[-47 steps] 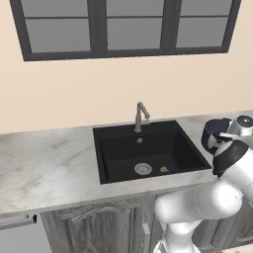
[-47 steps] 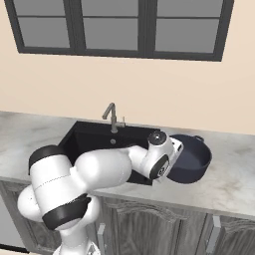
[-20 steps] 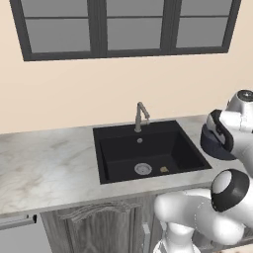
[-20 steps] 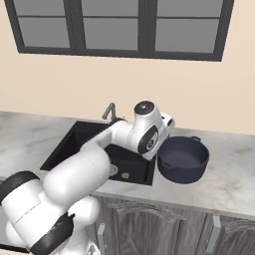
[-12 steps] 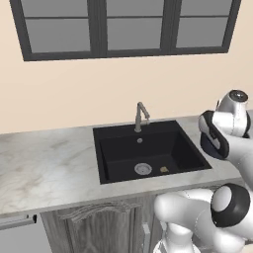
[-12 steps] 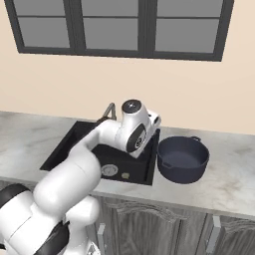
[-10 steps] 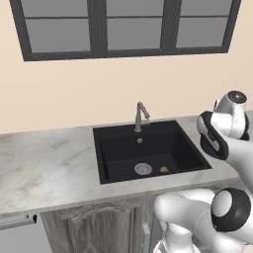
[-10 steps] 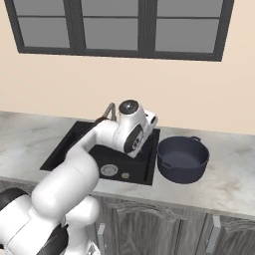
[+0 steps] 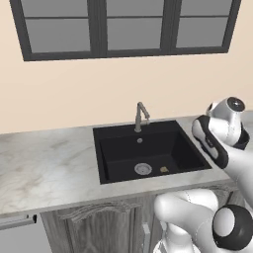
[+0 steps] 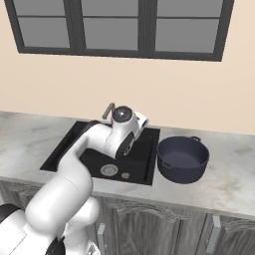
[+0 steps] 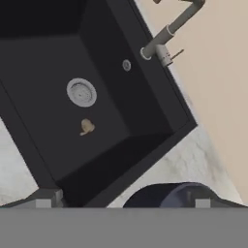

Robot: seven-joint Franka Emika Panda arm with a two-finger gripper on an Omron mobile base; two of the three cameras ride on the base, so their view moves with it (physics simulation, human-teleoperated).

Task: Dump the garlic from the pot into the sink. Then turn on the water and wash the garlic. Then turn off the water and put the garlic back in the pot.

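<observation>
Black rectangular sink (image 9: 106, 158) set in pale marble counter (image 9: 44, 168), centre of scene. Grey faucet (image 9: 140, 115) stands at far rim, spout arching forward. Round steel drain (image 9: 143, 169) on basin floor; small tan garlic (image 9: 164, 169) lies just right of it, apart. White robot arm (image 9: 223, 143) rises at right, over counter right of sink. Dark-framed window (image 9: 123, 27) on beige wall above. Grey wood cabinets (image 9: 99, 227) below counter.
</observation>
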